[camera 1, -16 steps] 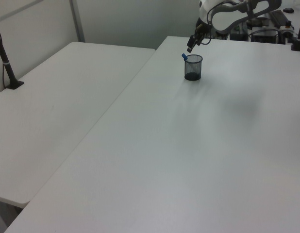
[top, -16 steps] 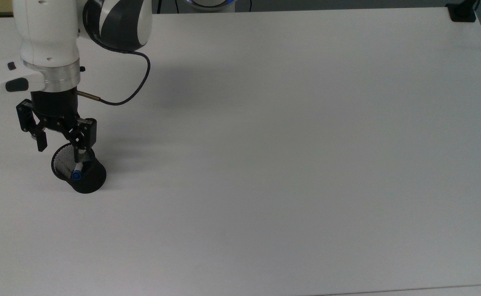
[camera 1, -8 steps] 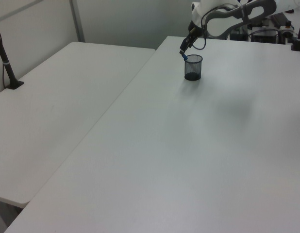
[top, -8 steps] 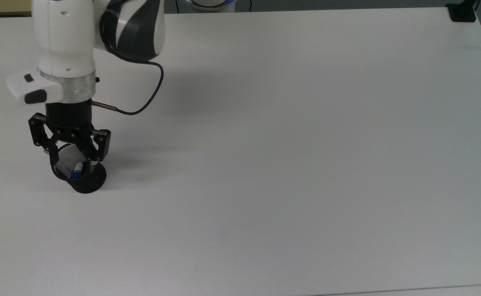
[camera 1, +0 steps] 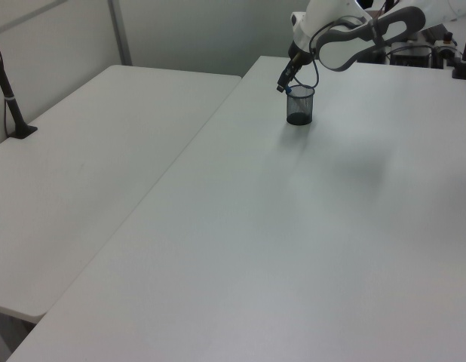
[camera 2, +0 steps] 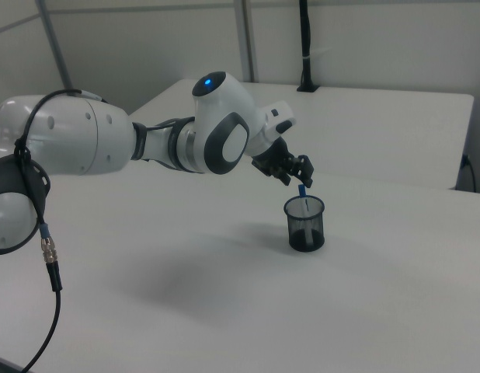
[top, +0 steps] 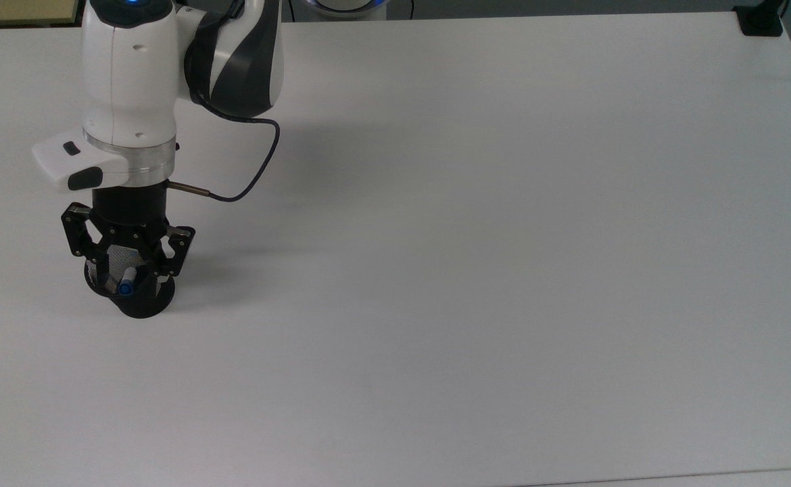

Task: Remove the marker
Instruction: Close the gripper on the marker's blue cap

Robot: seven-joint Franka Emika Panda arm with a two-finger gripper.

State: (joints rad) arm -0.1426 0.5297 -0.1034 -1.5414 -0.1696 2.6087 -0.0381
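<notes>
A black mesh cup (top: 140,304) (camera 1: 300,108) (camera 2: 305,227) stands on the white table (top: 476,223) at the top view's left. The marker (top: 125,287) (camera 2: 303,192), a slim pale pen with a blue cap end, leans inside it with the cap poking above the rim. My gripper (top: 130,272) (camera 1: 284,81) (camera 2: 297,179) hangs directly over the cup's mouth and is open. In the top view its black fingers (top: 161,265) straddle the marker's upper end. They do not grip it.
The arm's white link and a looping black cable (top: 253,169) reach in from the top view's upper left. A black post base (top: 760,20) sits at the table's far right corner. A second white table (camera 1: 90,158) adjoins on the left view's left.
The arm has shifted toward the top view's right and lower part of the frame. That brought the open gripper from beside the cup's rim to over its mouth, around the marker's cap. Cup and marker stayed put.
</notes>
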